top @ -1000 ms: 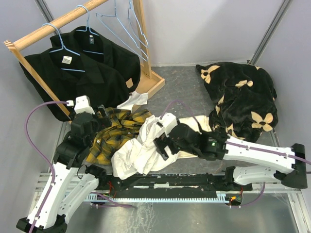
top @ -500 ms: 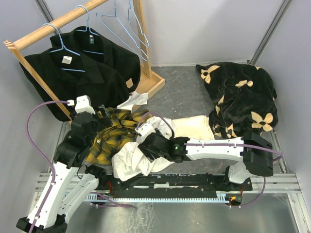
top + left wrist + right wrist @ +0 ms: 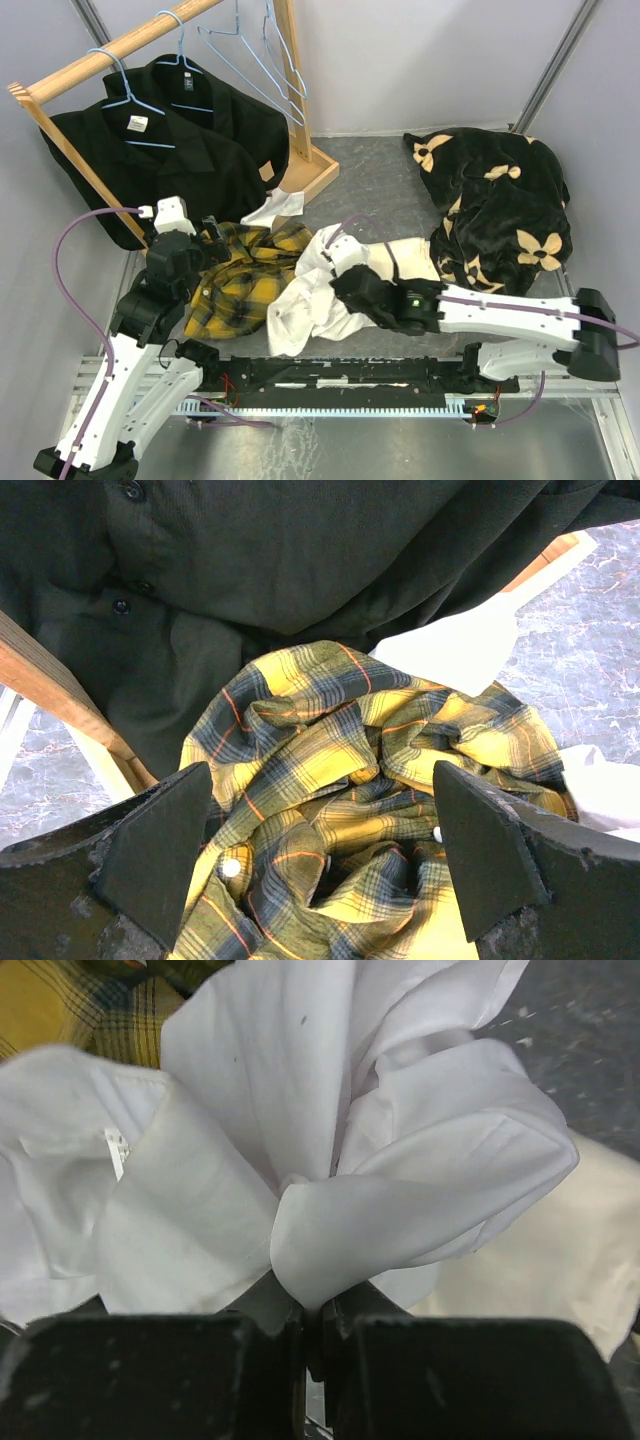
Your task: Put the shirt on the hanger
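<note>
Yellow plaid shirt [image 3: 240, 285] crumpled, edge under white shirt [image 3: 312, 300]; right hand [image 3: 312, 1305] pinches latter.

The grey marbled table [image 3: 370, 185] carries a crumpled yellow-and-black plaid flannel shirt [image 3: 240, 288], a rumpled cream-white cotton shirt [image 3: 300, 312] touching it, a black flower-patterned fleece blanket [image 3: 500, 200] and a wooden rack's foot [image 3: 318, 168].

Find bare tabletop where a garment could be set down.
Bare table at the far middle, between the rack's wooden foot and the flowered blanket. Near left is crowded: plaid shirt, white shirt; at far left, hanging black shirts.
</note>
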Robot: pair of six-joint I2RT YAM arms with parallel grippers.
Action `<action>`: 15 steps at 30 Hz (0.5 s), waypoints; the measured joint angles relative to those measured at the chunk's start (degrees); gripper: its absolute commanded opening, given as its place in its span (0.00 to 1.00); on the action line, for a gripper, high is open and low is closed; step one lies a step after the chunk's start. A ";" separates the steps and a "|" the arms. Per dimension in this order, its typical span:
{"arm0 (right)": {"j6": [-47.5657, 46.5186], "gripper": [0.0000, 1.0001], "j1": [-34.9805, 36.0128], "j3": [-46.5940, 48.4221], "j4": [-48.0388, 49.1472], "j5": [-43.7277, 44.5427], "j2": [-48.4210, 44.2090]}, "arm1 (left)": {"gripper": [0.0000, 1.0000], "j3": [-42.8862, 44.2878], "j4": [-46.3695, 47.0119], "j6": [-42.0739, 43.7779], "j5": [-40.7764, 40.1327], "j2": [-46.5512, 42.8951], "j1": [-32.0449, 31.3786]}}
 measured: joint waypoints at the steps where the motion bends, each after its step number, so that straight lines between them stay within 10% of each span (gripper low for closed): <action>1: -0.31 0.00 -0.02 0.02 -1.16 1.18 -2.67 | 0.97 0.00 0.00 0.00 0.00 0.00 0.00; 15: -8.20 0.00 -3.78 11.50 -9.38 7.91 -12.48 | 0.99 0.00 0.70 0.02 2.08 -3.17 0.00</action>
